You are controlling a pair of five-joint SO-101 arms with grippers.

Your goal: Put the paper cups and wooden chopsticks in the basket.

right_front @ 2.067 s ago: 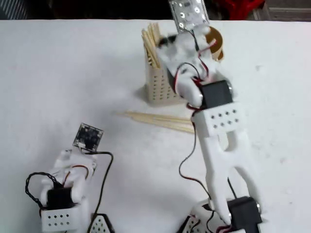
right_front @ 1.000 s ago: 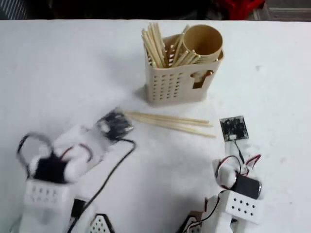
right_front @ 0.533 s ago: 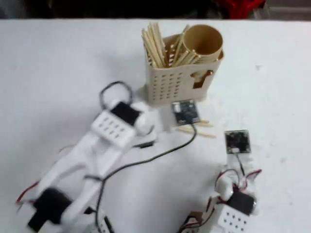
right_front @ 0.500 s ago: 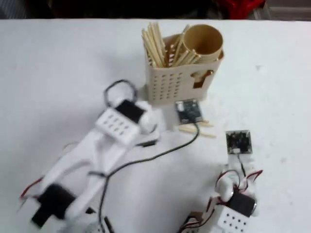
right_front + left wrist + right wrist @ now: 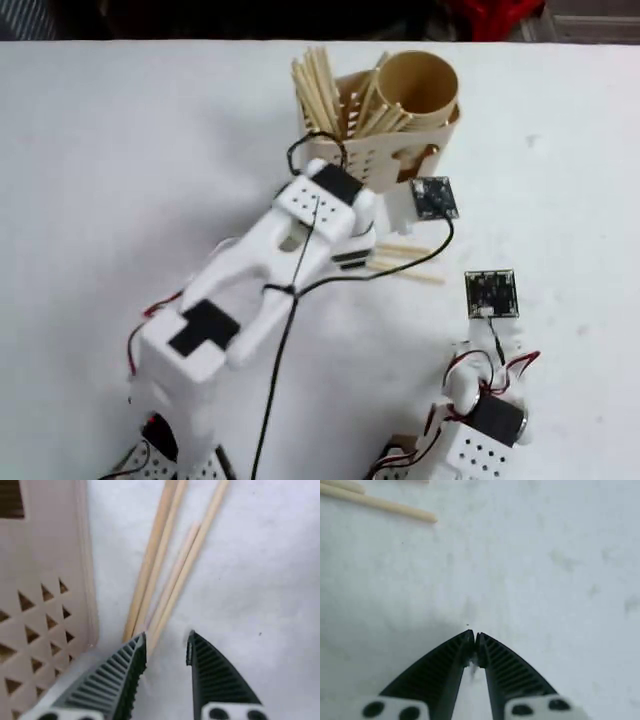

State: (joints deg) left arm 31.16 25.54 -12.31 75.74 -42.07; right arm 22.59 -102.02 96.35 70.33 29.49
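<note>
1. Swinging out from 7 o'clock, my left arm has come across to the foot of the basket, while the right arm has pulled home to 5 o'clock.
2. My left gripper is partly open and holds nothing. Its tips sit at the near ends of the loose chopsticks.
3. Those sticks lie flat on the table, just beside the basket wall at its 5 o'clock. The paper cup already stands inside.
4. My right gripper is closed tight and empty, over bare table.
5. My plan is to slide along toward the sticks' middle and bracket the whole bundle. Then I'd press down to the table and close slowly. An end grip would probably let them fan, and I'd steer clear of nudging the basket.
</note>
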